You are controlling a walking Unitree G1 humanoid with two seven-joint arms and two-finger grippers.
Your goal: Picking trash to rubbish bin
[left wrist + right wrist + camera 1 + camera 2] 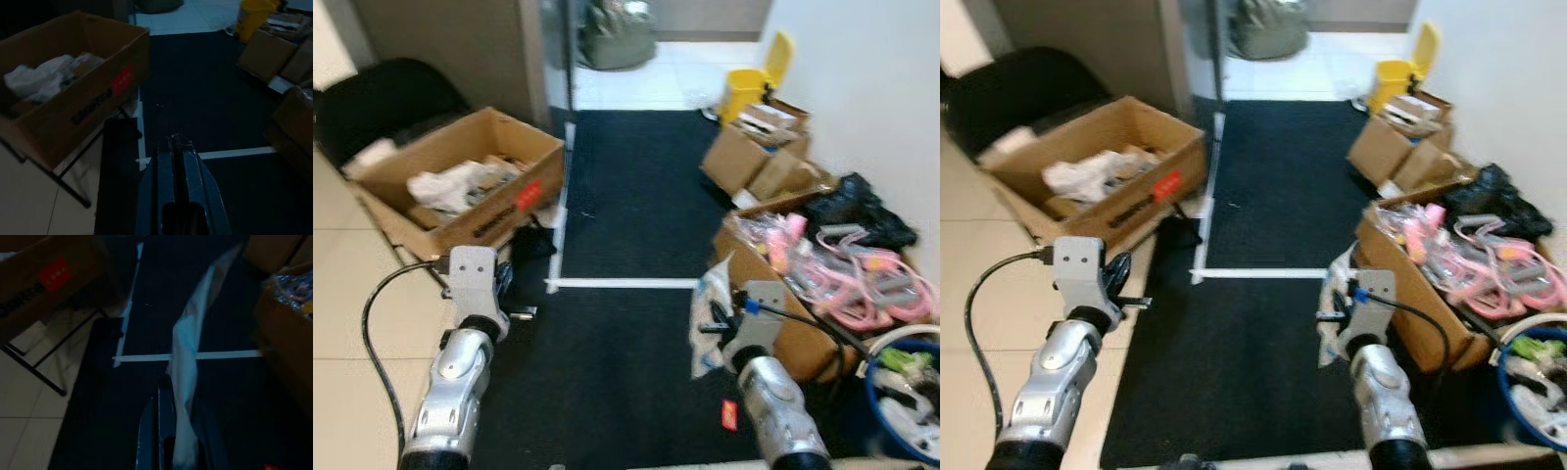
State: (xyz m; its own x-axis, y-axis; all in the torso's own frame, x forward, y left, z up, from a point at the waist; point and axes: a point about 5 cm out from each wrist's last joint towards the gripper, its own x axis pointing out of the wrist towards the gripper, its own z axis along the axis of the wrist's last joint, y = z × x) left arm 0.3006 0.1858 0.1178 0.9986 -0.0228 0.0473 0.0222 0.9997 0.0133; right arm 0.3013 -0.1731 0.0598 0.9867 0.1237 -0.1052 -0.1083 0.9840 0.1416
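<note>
You are looking down at a black floor mat crossed by white tape lines, with pale tile to your left. On that left side stands a big open cardboard box (red label on its side) holding crumpled white paper; it rests on a thin black stand over the tile edge. To your right a second cardboard box is heaped with pink plastic items, a black bag lies behind it, and smaller boxes sit farther back near a yellow bin. The blue rubbish bin, already partly filled, sits at your near right, just beside the pink-filled box.

Your right gripper is raised over the mat in front of that box, its fingers pinched together on a pale crumpled plastic wrapper, which hangs between them; the wrapper is off the floor, near the bin but not over it. Your left gripper hovers over the mat's left edge, fingers pressed together with nothing between them. A small red scrap lies on the mat by your right arm.
</note>
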